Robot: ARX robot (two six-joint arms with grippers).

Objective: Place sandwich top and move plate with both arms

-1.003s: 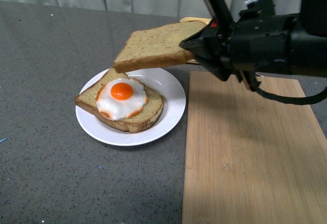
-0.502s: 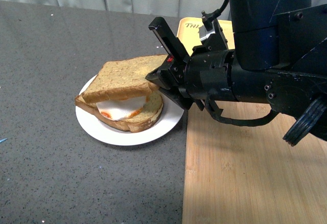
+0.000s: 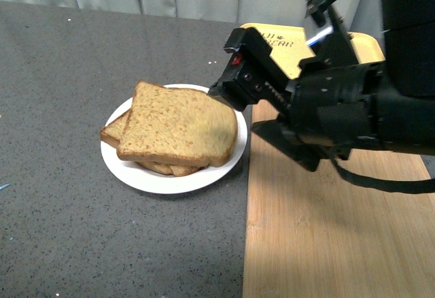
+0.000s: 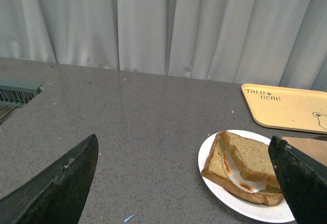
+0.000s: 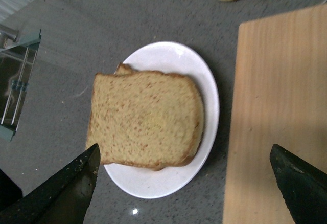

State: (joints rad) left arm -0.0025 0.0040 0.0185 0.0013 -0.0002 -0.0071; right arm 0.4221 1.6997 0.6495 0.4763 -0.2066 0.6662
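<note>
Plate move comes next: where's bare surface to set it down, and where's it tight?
Wooden board is bare right of the plate. Grey table is open left of and in front of it. Tight: plate's right rim, where the right gripper hangs, with the yellow tray behind.

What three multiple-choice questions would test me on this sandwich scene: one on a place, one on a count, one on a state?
1. Where is the top slice? A on the wooden board; B on the lower slice, on the plate; C on the yellow tray.
2. How many bread slices show? A one; B four; C two.
3. How do the jaws of the right arm stand? A open, holding nothing; B shut on bread; C shut on the plate.
Answers: 1 B, it covers the lower slice; 2 C, one lies over the other; 3 A, the right wrist view shows them spread wide.
</note>
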